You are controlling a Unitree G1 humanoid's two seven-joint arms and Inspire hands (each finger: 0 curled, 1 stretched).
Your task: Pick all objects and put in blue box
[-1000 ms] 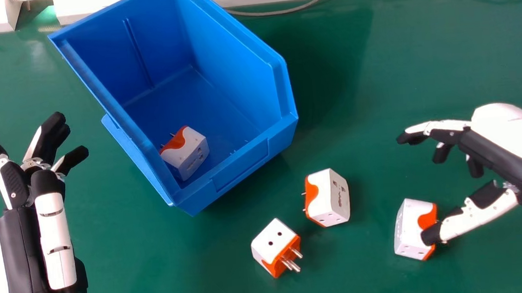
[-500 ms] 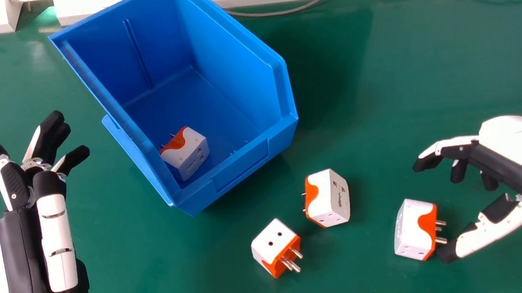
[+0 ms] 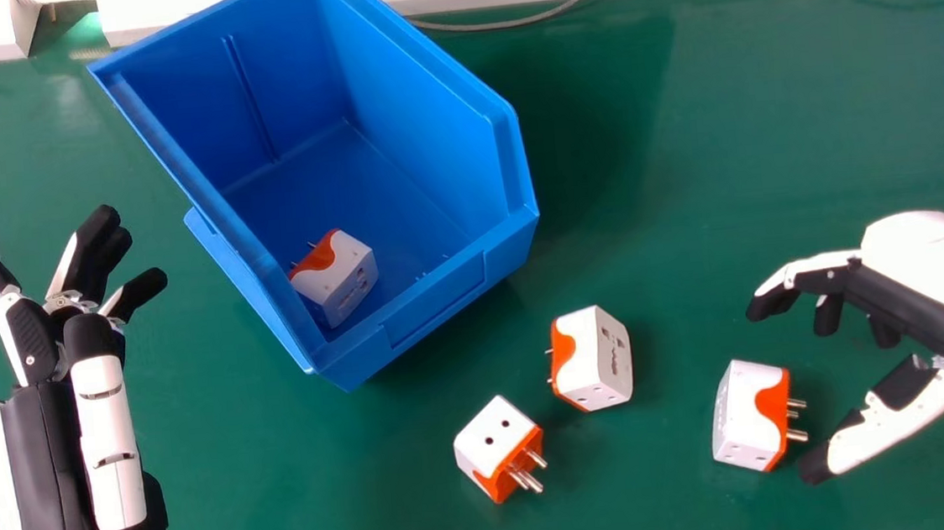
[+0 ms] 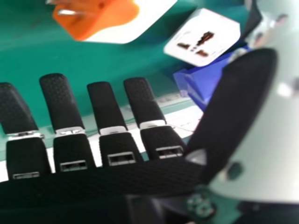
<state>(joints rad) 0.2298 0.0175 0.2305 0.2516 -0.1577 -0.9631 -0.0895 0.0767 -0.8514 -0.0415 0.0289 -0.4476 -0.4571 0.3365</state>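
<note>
On the table [image 3: 763, 107] stands the blue box [image 3: 441, 301]. The right robot hand [image 3: 935, 262] is empty, fingers [image 3: 825, 261] and thumb [image 3: 889, 432] apart, beside the rightmost adapter [image 3: 749, 412]; best to centre it over the white body [image 3: 741, 425] before closing, keeping the thumb clear of the prongs [image 3: 797, 435].

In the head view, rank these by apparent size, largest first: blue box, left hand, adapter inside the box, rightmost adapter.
1. Blue box
2. Left hand
3. Adapter inside the box and rightmost adapter: they look about alike, so I leave these two unranked.
</note>
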